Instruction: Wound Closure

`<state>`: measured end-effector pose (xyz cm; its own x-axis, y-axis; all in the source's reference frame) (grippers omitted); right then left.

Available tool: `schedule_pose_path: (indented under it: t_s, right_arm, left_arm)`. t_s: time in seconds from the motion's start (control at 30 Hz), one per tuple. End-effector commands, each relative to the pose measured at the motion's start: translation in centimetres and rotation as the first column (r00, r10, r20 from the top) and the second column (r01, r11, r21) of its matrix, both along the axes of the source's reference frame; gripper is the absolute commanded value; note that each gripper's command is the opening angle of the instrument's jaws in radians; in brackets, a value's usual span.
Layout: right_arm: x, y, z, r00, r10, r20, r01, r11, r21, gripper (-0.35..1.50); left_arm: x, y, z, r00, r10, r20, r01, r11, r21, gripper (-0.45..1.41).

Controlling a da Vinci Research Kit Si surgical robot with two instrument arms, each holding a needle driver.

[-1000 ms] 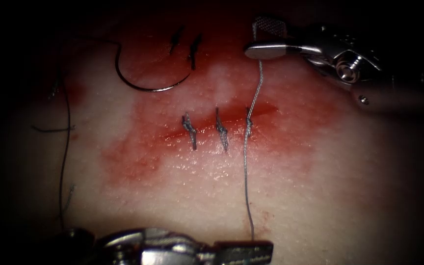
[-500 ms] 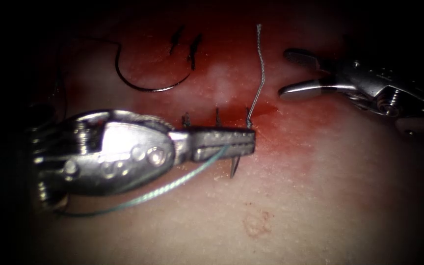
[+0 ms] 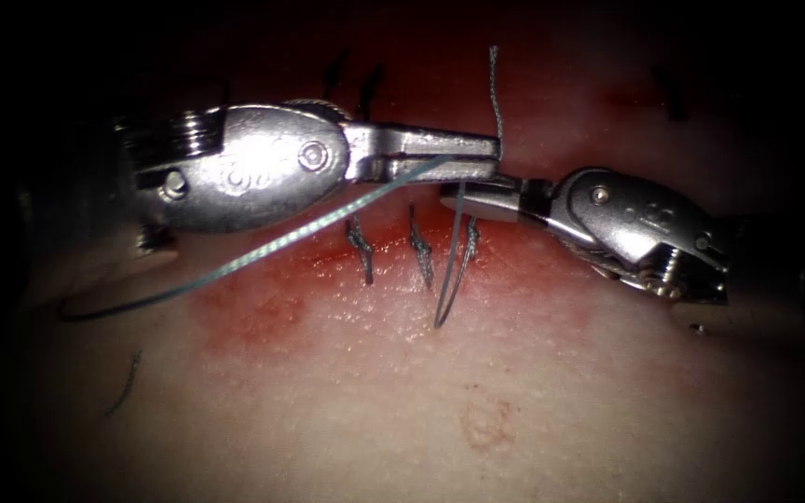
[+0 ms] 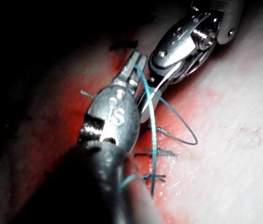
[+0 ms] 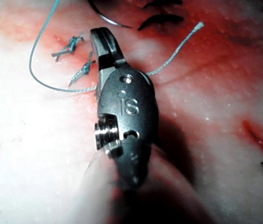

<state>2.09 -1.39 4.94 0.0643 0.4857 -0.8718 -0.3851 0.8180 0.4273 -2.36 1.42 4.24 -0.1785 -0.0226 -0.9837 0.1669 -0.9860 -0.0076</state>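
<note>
Tissue (image 3: 533, 391), thread (image 3: 235, 267) slanting (left tool (image 3: 498, 156) holds)

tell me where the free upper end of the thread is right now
In the endoscope view the thread's free end stands up just past the left pincer, above the rightmost stitch, at the cut's right end.

Counted: 2 tools, left (image 3: 477, 156) & right (image 3: 477, 198); 3 stitches (image 3: 419, 251) across 1 cut; 1 tissue (image 3: 552, 401).

Left pincer (image 3: 482, 154) clamped shut; right pincer (image 3: 463, 197) tip just beneath.
</note>
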Motion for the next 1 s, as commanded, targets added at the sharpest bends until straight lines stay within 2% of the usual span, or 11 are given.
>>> schedule_pose_path:
  t_s: [0.03,0.17,0.37,0.53,0.7,1.0]
  right_arm:
    - [0.20,-0.06,0.10,1.000,-0.010,-0.016,0.010,1.000,-0.007,-0.35]
    - [0.37,-0.14,0.17,0.998,-0.045,-0.041,0.044,0.999,-0.018,-0.35]
    - [0.53,-0.21,0.18,0.989,-0.098,-0.107,0.095,0.995,-0.038,-0.35]
    - [0.55,-0.21,0.18,0.973,-0.115,-0.200,0.102,0.992,-0.075,-0.35]
    - [0.56,-0.23,0.16,0.933,-0.113,-0.343,0.094,0.993,-0.072,-0.35]
    - [0.49,-0.22,0.11,0.902,-0.055,-0.427,0.033,0.998,-0.059,-0.35]
  left_arm:
    - [-0.05,0.06,0.08,1.000,0.010,0.015,-0.010,1.000,0.007,-0.45]
    - [-0.06,0.19,0.22,0.998,0.014,0.066,-0.015,1.000,0.020,-0.45]
    - [-0.09,0.34,0.45,0.995,0.022,0.096,-0.022,1.000,0.004,-0.45]
    - [-0.09,0.44,0.71,0.997,0.014,0.077,-0.012,1.000,-0.022,-0.45]
    - [-0.02,0.42,1.07,0.999,0.003,0.044,-0.001,0.999,-0.038,-0.45]
    - [0.15,0.27,1.53,1.000,-0.019,0.000,0.019,0.999,-0.044,-0.45]
